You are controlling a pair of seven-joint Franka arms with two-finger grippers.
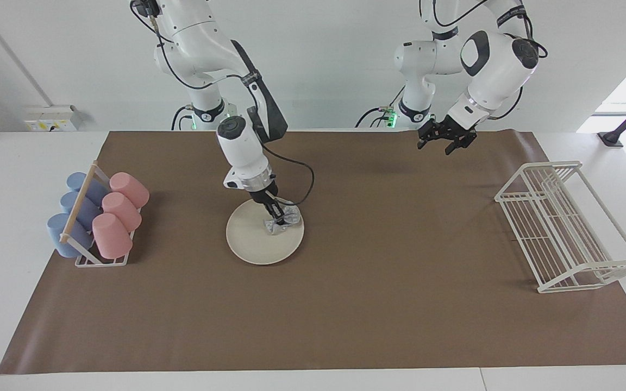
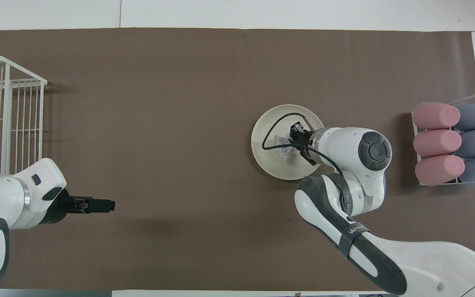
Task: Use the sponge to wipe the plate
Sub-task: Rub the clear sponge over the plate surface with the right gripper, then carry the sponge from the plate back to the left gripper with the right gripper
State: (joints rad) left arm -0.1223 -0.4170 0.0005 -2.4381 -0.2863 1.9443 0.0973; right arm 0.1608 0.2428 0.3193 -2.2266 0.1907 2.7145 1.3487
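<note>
— What do the two arms look like?

— Both are glossy white, made of rounded segments. The joints have dark grey caps and grey bands. On the right arm, a round grey disc with a small centre circle sits near the wrist, and a metal ring is just below it.

— Are there any cables?

— Yes. A thin black cable makes a loop beside the right end effector [image 1: 278, 216]. More black cables hang along the upper links. A green light shines at each base.

— And the markings?

— A grey strap on the right arm has white letters. The left end effector [image 1: 446, 142] is black.
</note>
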